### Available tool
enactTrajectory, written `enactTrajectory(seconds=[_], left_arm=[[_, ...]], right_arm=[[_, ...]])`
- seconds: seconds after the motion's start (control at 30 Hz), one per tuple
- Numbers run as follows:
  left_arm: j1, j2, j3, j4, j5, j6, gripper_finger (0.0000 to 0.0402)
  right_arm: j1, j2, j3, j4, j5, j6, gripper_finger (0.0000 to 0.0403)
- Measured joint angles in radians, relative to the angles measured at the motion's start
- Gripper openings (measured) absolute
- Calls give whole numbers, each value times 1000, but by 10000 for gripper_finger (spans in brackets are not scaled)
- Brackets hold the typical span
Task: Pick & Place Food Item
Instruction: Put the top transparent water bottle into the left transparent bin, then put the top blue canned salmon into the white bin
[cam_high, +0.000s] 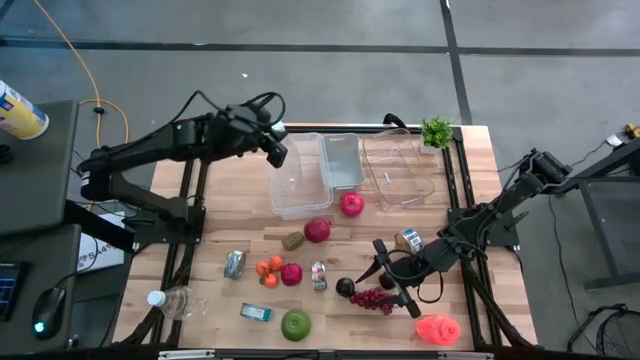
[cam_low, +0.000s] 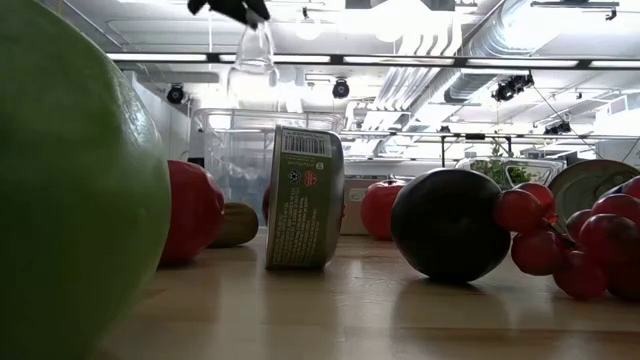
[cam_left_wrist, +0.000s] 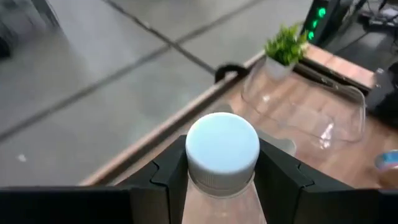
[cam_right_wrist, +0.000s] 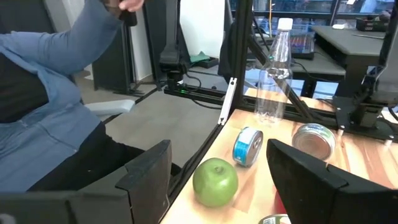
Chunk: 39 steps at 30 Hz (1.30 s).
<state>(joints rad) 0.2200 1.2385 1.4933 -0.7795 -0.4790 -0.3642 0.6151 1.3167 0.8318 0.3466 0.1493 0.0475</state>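
we see the left gripper (cam_left_wrist: 222, 177) pinching an upright bottle (cam_left_wrist: 222, 152) by its neck, above the left bin (cam_high: 300, 178).

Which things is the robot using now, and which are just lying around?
In the job:
- left claw, shut on the bottle
- clear bin close below it

Just lying about:
- green apple
- grapes
- can
- little plant
- right claw, open, waiting by the grapes
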Motion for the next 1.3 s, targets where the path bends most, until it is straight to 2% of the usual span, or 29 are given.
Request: enactTrajectory(seconds=[0.43,0.7,1.0,1.1,1.3], left_arm=[[41,95,0,-51,-6,30,139],[41,141,0,-52,-16,61,175],[18,155,0,-51,-19,66,181],[5,144,0,-47,-42,103,181],[-41,92,0,-26,-157,135,182]], right_arm=[[0,0,0,-3,0,0,252],[0,0,0,-14,0,0,252],[0,0,0,-20,0,1,252],[0,0,0,-21,0,1,252],[0,0,0,-25,0,1,252]])
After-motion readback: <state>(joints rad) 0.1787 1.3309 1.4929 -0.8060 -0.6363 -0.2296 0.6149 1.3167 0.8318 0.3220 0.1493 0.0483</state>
